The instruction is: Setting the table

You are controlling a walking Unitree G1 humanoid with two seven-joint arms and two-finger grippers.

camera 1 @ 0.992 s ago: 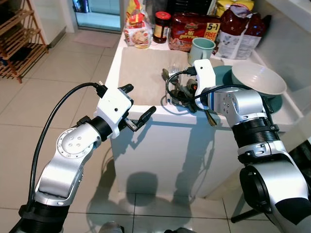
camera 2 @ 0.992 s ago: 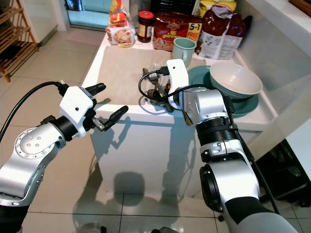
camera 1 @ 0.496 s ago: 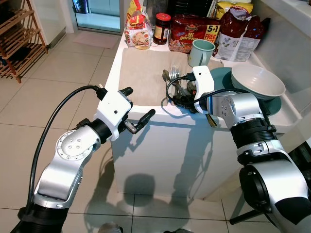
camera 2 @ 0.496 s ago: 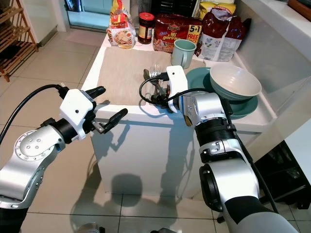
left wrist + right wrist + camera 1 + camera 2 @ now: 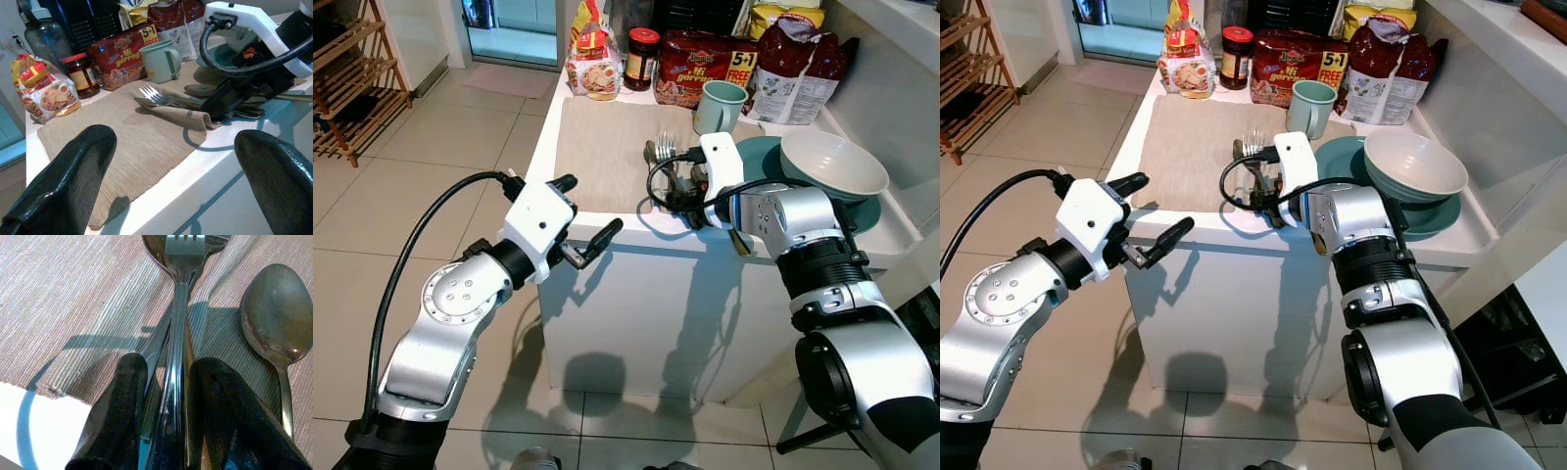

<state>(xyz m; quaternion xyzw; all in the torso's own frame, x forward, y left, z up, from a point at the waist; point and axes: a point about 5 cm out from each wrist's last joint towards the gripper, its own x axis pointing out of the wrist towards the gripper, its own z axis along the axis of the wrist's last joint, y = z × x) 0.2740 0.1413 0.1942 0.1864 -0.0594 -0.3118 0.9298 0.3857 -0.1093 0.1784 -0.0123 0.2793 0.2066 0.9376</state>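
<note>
Pinching a bundle of shiny steel cutlery [image 5: 178, 357] on the beige woven placemat [image 5: 602, 147] at the white bench [image 5: 636, 294] edge, the right gripper [image 5: 166, 416] risks dropping one piece. The left gripper [image 5: 579, 223] hovers wide open alongside.

Bundle of shiny steel cutlery [image 5: 179, 293] lying handles-together on beige woven placemat [image 5: 602, 147], tines toward counter's back; dull steel spoon [image 5: 274, 318] just beside, bowl up; white ceramic bowl [image 5: 832, 164] stacked on teal plate [image 5: 762, 157]; pale green mug [image 5: 719, 105] upright
</note>
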